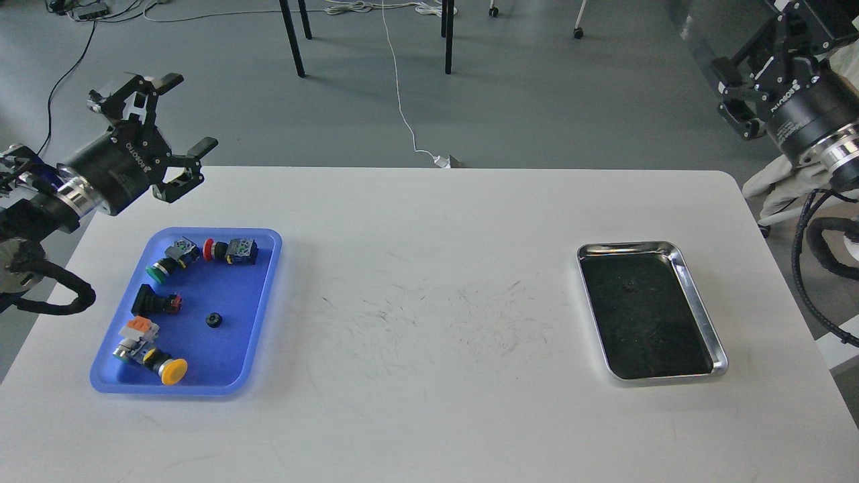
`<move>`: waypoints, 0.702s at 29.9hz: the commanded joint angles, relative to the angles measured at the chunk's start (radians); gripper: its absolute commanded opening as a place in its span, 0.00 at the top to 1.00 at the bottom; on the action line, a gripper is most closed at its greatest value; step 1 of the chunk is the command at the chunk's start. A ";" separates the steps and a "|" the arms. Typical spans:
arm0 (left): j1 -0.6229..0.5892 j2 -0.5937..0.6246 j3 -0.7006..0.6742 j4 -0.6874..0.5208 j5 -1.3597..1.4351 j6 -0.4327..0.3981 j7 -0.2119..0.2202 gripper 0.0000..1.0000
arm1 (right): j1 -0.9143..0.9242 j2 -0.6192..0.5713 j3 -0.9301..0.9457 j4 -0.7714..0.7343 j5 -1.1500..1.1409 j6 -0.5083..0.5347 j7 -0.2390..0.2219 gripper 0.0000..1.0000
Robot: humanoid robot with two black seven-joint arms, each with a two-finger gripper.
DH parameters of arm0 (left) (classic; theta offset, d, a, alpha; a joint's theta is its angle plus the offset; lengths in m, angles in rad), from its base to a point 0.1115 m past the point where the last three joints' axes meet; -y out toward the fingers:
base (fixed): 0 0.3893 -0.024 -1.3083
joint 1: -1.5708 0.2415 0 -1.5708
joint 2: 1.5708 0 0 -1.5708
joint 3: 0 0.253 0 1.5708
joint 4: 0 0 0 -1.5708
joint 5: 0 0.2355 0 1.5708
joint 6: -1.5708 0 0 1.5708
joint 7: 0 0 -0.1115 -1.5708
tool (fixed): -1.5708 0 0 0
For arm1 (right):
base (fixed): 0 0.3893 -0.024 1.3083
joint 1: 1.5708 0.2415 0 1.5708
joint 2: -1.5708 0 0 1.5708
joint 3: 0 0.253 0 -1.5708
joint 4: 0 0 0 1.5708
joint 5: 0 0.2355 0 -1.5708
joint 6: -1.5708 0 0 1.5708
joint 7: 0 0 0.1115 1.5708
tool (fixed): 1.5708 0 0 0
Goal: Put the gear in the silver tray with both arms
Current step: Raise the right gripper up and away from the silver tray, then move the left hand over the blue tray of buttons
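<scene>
The gear is a small black toothed ring lying in the blue tray at the table's left. The silver tray sits at the right, with a dark bottom that carries a small dark spot; I cannot tell what the spot is. My left gripper hangs open and empty above the table's far left corner, behind the blue tray. At the top right, off the table, my right gripper looks open, with one finger cut off by the frame's top edge.
The blue tray also holds several push-button switches with green, red and yellow caps. The white table lies between the trays. Black cable hangs off the right edge. Chair legs and cords are on the floor behind.
</scene>
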 commanded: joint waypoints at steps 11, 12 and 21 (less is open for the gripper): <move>0.086 -0.076 0.059 0.040 0.001 0.000 0.012 0.01 | -0.155 0.186 0.201 -0.085 -0.006 0.017 0.000 0.01; 0.086 -0.068 0.069 0.029 0.001 0.000 0.012 0.01 | -0.156 0.186 0.201 -0.084 -0.004 0.017 0.000 0.01; 0.103 0.055 0.106 -0.037 0.102 0.000 0.001 0.01 | -0.191 0.183 0.204 -0.082 -0.004 0.017 0.000 0.01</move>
